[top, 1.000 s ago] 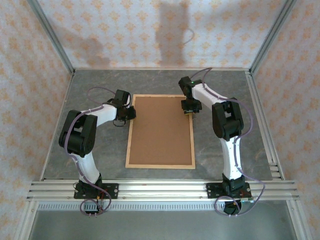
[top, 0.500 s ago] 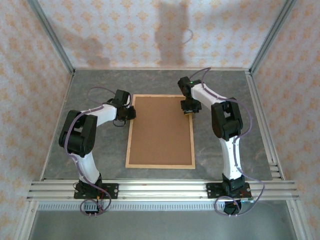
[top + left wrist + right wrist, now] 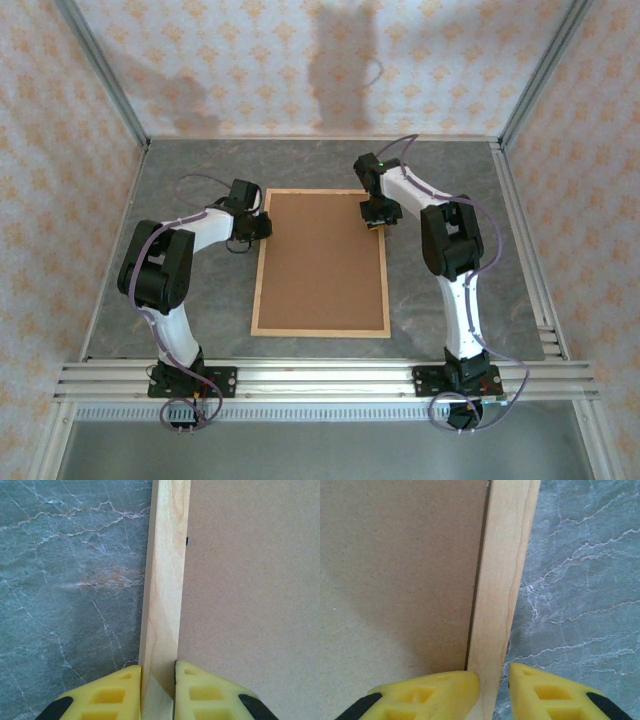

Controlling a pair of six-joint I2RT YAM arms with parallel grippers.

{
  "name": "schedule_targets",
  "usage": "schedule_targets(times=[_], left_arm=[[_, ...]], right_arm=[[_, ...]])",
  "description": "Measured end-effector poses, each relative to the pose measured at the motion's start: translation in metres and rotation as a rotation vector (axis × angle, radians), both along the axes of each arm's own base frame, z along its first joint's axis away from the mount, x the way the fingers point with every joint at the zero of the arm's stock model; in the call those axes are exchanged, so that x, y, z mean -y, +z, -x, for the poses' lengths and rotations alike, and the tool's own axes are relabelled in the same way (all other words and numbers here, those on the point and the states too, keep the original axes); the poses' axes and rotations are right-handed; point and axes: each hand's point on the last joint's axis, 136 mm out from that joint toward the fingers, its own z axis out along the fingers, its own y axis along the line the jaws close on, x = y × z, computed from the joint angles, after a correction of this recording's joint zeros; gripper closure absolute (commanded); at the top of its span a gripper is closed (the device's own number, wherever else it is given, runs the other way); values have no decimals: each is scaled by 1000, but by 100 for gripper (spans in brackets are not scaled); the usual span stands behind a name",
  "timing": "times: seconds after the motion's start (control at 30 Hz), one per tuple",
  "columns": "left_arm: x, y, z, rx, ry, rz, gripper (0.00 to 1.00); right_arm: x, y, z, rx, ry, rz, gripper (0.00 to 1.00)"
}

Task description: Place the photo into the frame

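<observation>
Top external: the frame (image 3: 320,332) lies flat on the table (image 3: 450,180), with a brown backing board (image 3: 322,262) inside it. The left gripper (image 3: 258,225) sits on the frame's left strip and the right gripper (image 3: 378,222) on its right strip, both towards the far end.

Left wrist: the left gripper (image 3: 157,690) is clamped across the frame (image 3: 165,580) strip, which runs straight ahead between both pads.

Right wrist: the right gripper (image 3: 492,685) straddles the frame (image 3: 505,570) strip. One pad touches it and the other sits just beside it, so a firm grasp cannot be confirmed.
</observation>
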Motion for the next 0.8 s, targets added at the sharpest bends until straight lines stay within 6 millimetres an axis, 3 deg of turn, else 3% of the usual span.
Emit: schedule_targets(times=[0.8], left_arm=[[0,0,0,0,0,0,83]], right_arm=[[-4,-2,0,-23,16,-4,68]])
